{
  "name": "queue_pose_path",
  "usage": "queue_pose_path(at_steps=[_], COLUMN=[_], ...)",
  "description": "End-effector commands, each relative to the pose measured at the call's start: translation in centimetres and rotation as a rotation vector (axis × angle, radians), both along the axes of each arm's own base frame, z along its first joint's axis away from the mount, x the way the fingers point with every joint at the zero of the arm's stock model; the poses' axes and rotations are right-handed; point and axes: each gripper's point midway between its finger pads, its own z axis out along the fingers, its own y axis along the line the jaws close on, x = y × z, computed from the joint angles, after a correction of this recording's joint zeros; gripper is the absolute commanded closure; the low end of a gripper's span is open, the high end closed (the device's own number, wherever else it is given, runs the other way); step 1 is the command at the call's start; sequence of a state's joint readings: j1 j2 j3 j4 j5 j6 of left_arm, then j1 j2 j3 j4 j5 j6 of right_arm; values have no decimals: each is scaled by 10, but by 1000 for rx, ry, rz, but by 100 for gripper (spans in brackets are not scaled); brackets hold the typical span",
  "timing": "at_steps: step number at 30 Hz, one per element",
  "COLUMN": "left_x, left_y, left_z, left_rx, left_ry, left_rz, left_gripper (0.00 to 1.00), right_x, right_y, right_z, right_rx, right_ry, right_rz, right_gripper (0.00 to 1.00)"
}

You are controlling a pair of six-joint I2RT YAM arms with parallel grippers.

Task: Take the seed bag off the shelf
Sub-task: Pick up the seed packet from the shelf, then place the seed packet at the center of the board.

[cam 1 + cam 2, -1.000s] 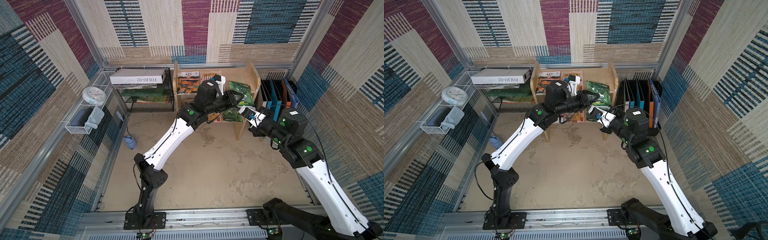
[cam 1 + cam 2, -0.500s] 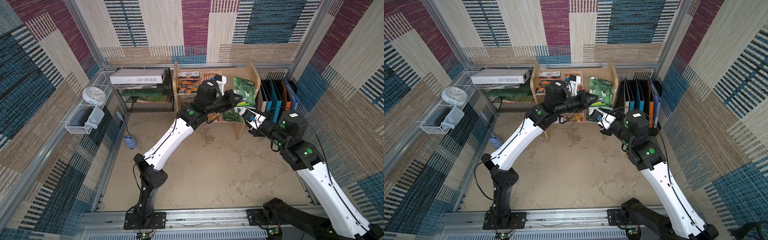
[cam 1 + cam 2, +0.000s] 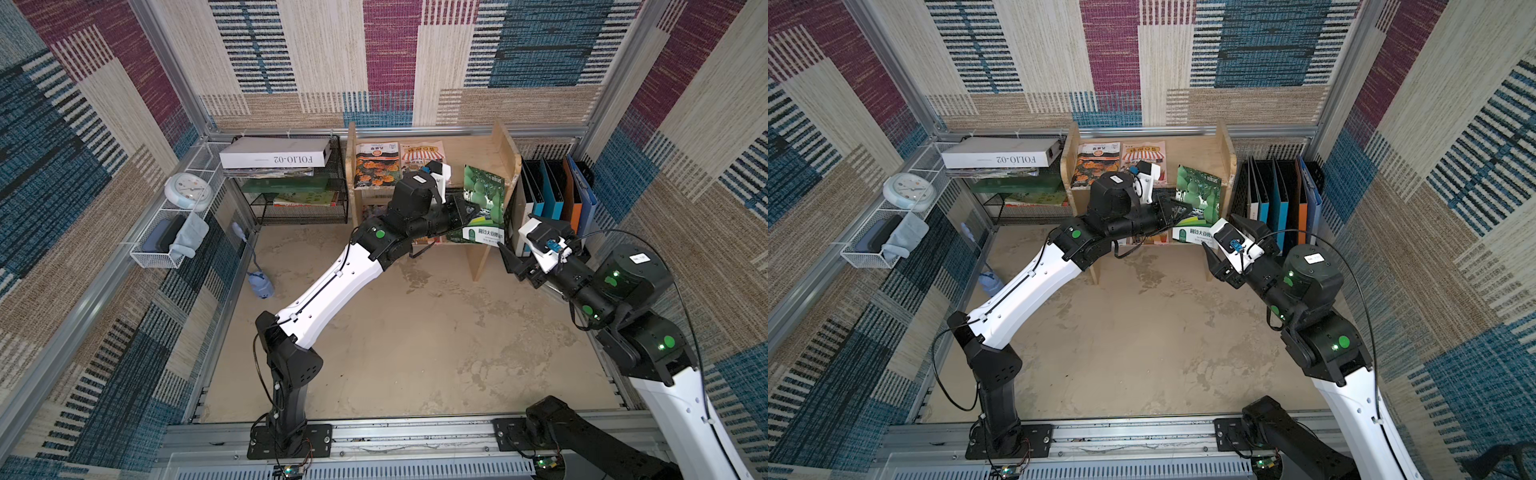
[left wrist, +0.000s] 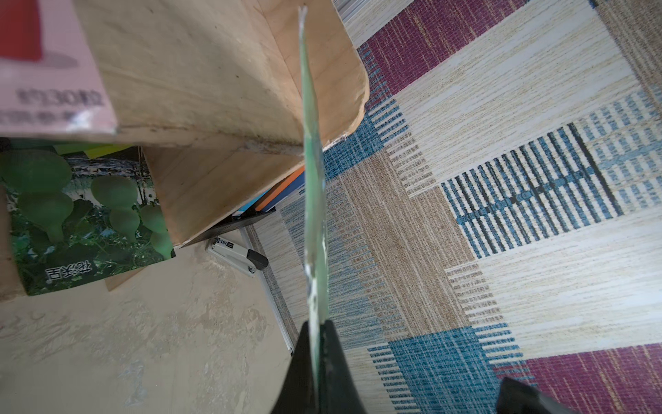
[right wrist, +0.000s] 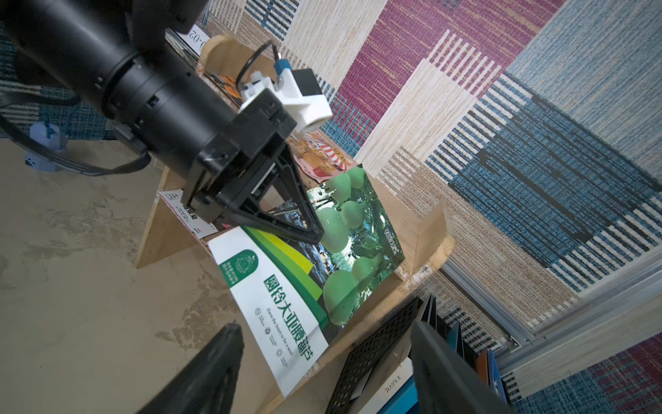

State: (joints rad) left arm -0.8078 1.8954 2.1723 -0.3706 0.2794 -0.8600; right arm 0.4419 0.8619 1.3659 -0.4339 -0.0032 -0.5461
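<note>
The seed bag (image 3: pixel 484 208) (image 3: pixel 1198 205) is green with pale gourds and a white end. It stands tilted over the right end of the wooden shelf (image 3: pixel 505 145) (image 3: pixel 1223 143), with its white end past the top board's front edge. My left gripper (image 3: pixel 465 212) (image 3: pixel 1179 208) is shut on the bag's left edge. In the left wrist view the bag (image 4: pixel 315 215) runs edge-on out of the left gripper (image 4: pixel 317 324). My right gripper (image 3: pixel 513 249) (image 3: pixel 1225 243) (image 5: pixel 324 333) is open, just off the bag (image 5: pixel 304 279) at its white corner and holding nothing.
Two more seed packets (image 3: pixel 376 164) lie on the shelf top, and another gourd bag (image 4: pixel 82 215) sits on the lower tier. A black file holder with folders (image 3: pixel 552 195) stands right of the shelf. On the left is a wire-mesh rack (image 3: pixel 299 195) with a white box (image 3: pixel 274 153).
My right gripper has let go of the seed bag, opened and drawn back to the right. My left gripper has shut on the bag, which now stands more upright.
</note>
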Motion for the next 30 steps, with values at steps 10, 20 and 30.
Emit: queue_pose_path(at_steps=[10,20,30], left_x=[-93,-129,-134], left_y=[-21,-94,-153], left_z=[-96,-193,-262], left_rx=[34,-107,-134], left_ry=[-101,40,146], left_rz=[25,-10,-33], left_gripper=[100,100,100], right_x=[27,32,32], right_y=[-47,-47,-52], right_z=[-3,-27,-62], right_rx=[184,232,197], right_ry=[122,169,220], right_rz=[-331,-351,-387], right_gripper=[19,19,19])
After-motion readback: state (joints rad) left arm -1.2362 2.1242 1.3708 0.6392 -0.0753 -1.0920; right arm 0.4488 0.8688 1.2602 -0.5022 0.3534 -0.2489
